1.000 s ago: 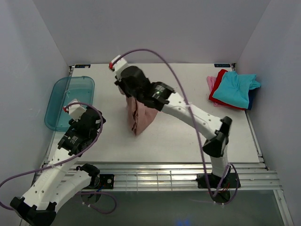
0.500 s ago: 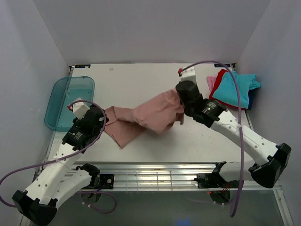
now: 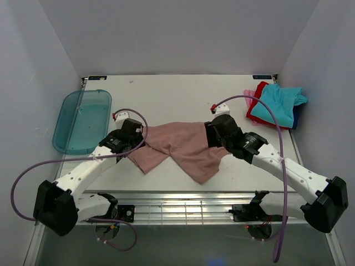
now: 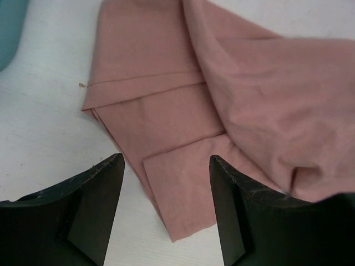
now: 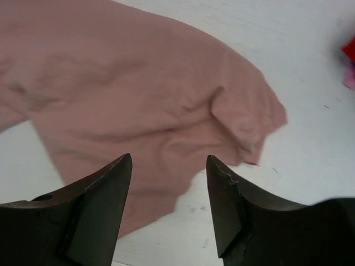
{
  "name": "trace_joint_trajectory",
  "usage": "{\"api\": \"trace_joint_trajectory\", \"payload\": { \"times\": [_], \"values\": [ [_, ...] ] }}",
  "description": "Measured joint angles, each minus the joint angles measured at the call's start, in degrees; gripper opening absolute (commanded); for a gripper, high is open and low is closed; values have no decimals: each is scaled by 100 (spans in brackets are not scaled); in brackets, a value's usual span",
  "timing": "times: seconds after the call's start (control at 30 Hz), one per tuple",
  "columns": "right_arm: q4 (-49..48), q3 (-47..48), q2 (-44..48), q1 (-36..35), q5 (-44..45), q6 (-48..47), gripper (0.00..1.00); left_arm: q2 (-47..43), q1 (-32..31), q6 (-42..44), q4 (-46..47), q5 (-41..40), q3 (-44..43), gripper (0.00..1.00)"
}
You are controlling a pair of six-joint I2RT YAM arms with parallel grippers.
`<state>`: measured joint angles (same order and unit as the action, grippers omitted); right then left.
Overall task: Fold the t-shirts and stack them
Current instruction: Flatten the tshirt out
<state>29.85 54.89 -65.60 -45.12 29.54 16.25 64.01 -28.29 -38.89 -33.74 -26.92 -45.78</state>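
Note:
A dusty-pink t-shirt [image 3: 183,145] lies crumpled and partly spread across the middle of the table, also seen in the left wrist view [image 4: 233,105] and the right wrist view [image 5: 127,94]. My left gripper [image 3: 135,138] hovers over its left end, open, with nothing between the fingers [image 4: 166,183]. At the shirt's right end my right gripper [image 3: 213,134] stands open above the cloth, holding nothing [image 5: 169,183]. Several other t-shirts [image 3: 274,104], turquoise on red, pink and dark blue, lie piled at the back right.
A translucent teal plastic tray [image 3: 83,119] sits at the left edge of the table [image 3: 177,91]. Grey walls close in the left, back and right sides. The arms' cables loop over the near edge.
My right gripper swung right with the pink shirt, lowered it onto the table and opened, letting it go. My left arm moved right and down to the shirt's left end.

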Motion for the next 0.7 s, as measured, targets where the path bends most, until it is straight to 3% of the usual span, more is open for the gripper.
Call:
{"api": "trace_joint_trajectory", "payload": {
  "times": [0.13, 0.3, 0.7],
  "values": [
    [-605, -28, -181, -214, -1198, -28, 58, 785, 0, 57, -11, -48, 79, 74],
    [-1075, -678, -752, -756, -2127, 39, 56, 1054, 0, -2, -188, -334, 125, 75],
    [-1434, -826, -1860, -1355, -2778, 140, 52, 1615, 9, -271, -186, -839, 125, 76]
  ]
}}
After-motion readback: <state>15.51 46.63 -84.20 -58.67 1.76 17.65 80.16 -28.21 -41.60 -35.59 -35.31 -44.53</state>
